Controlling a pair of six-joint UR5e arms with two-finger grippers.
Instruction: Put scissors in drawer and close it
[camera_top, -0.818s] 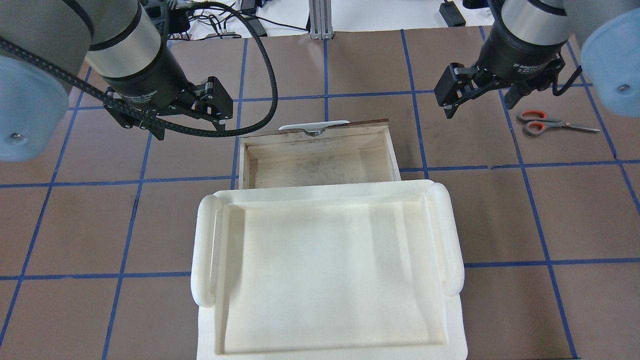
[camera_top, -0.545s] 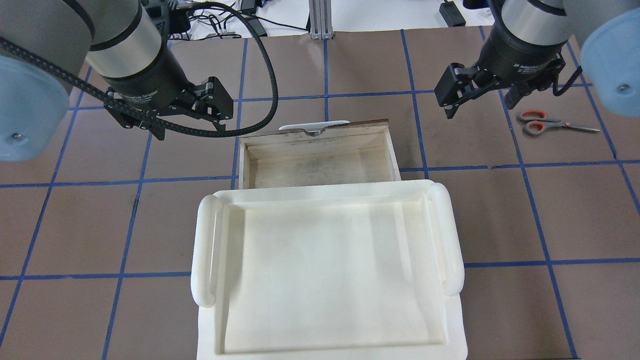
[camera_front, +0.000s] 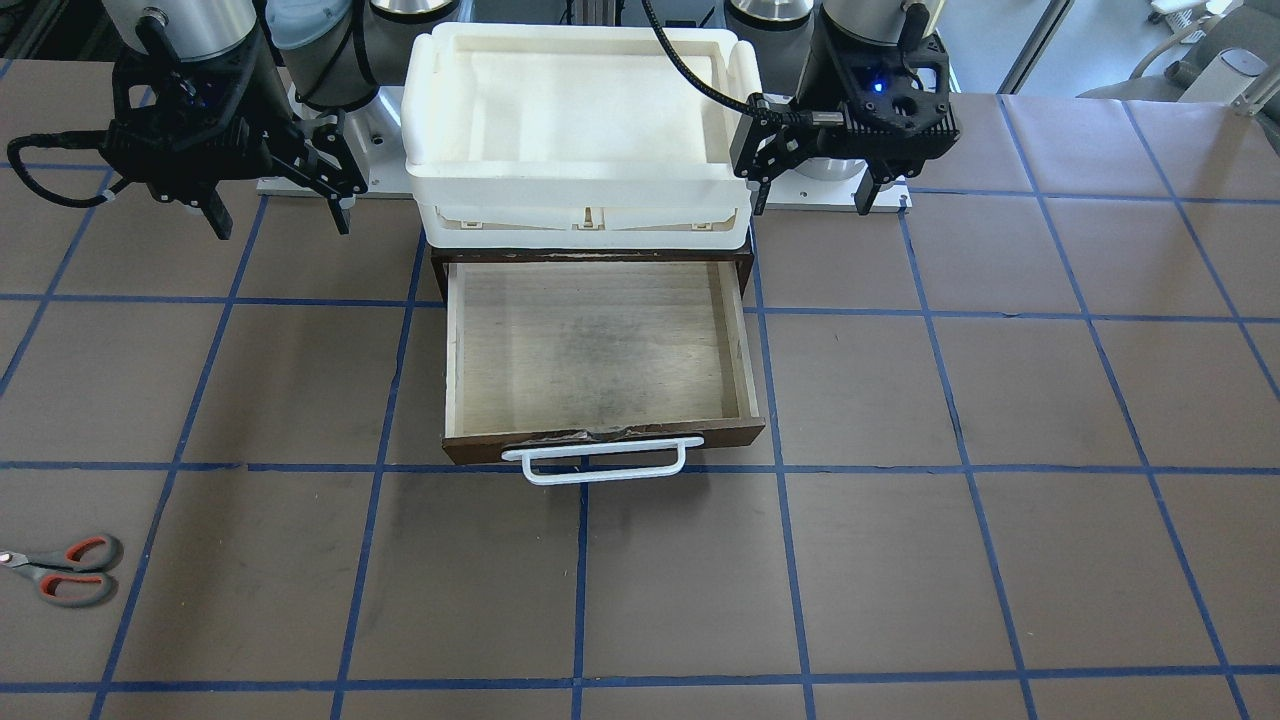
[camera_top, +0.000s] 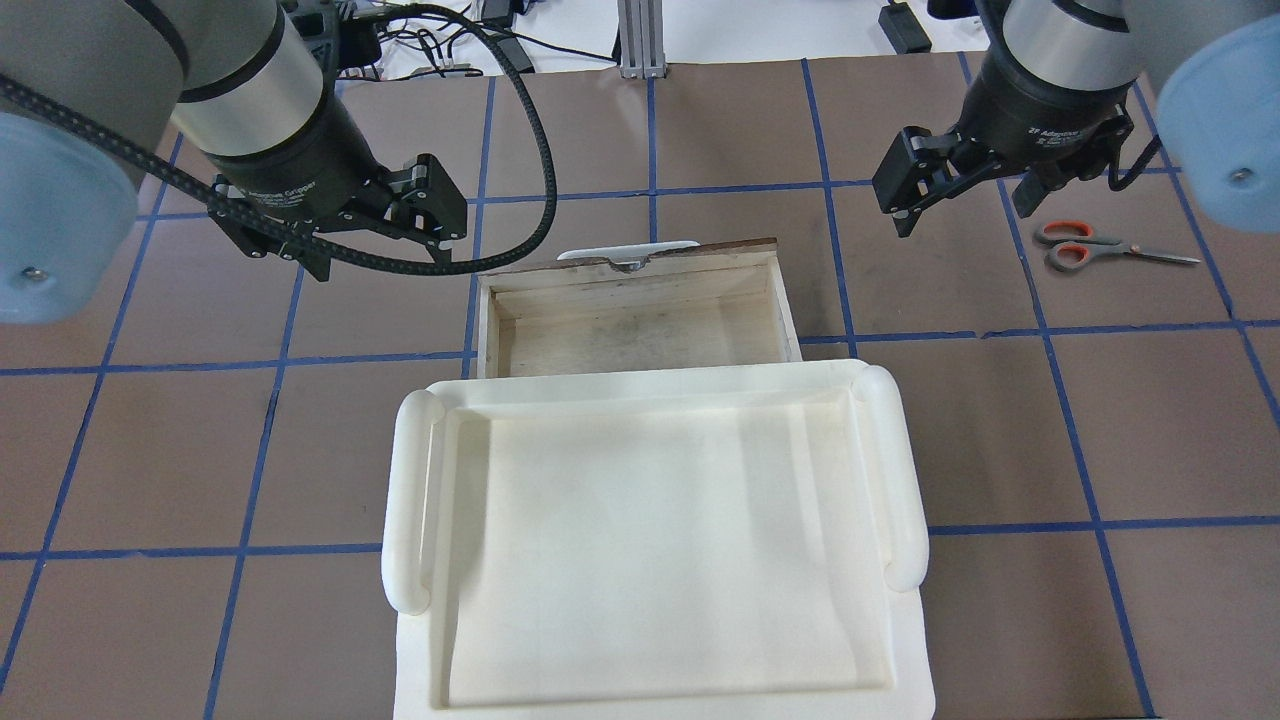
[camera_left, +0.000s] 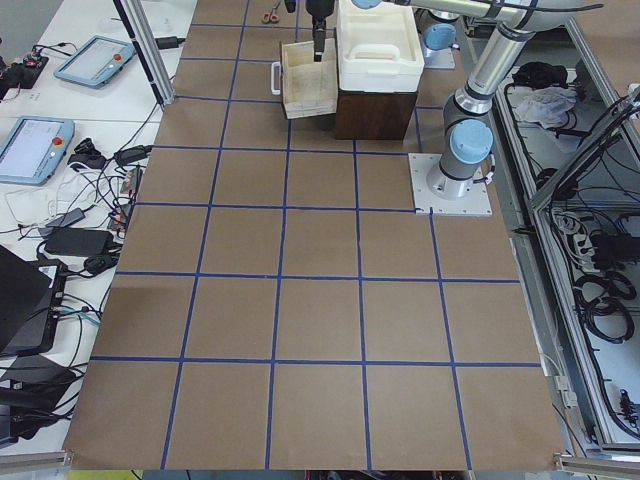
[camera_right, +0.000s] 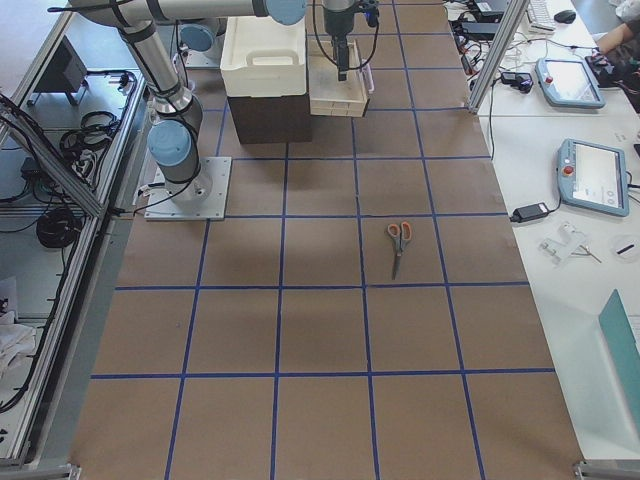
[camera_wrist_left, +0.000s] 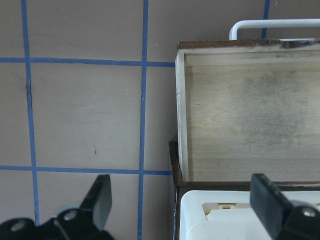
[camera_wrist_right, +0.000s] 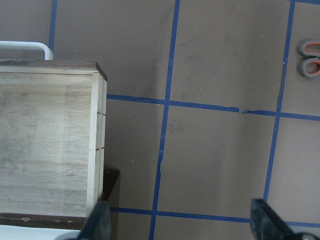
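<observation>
The scissors lie flat on the brown table at the far right, blades pointing right; they also show in the front view and at the right wrist view's top right edge. The wooden drawer stands pulled open and empty, with its white handle facing away from the robot. My right gripper is open and empty, hovering between the drawer and the scissors. My left gripper is open and empty, hovering off the drawer's left side.
A white plastic tray sits on top of the dark cabinet that holds the drawer. A black cable loops from the left arm near the drawer's left corner. Blue tape lines grid the table.
My right gripper has stayed in place. The left arm, drawer and scissors have not moved.
</observation>
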